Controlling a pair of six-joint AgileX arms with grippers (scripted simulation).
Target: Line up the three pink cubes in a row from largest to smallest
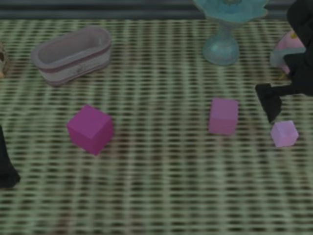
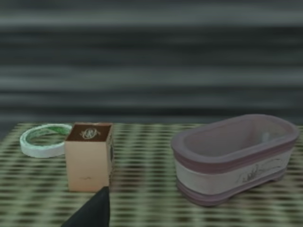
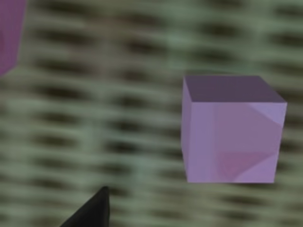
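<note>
1. Large cube (image 1: 90, 129): on the woven table (image 1: 161, 196), left of centre, turned at an angle.
2. Medium cube (image 1: 223, 116): right of centre, well apart from the large one.
3. Small cube (image 1: 284, 133) (image 3: 232, 130): near the table's right edge, just beside the right gripper (image 1: 271, 104); whether its jaws are apart cannot be told.
4. Left gripper (image 1: 7, 171): parked at the left edge; jaw state cannot be told.
5. Tub (image 1: 73, 54) (image 2: 234, 158): behind the large cube.

The top camera looks down at an angle on the woven table (image 1: 161, 196). The left wrist camera sits low, facing the oval tub (image 2: 236, 158), also seen from above. The right wrist camera hangs close over the small cube (image 3: 232, 135) near the table's right edge.
</note>
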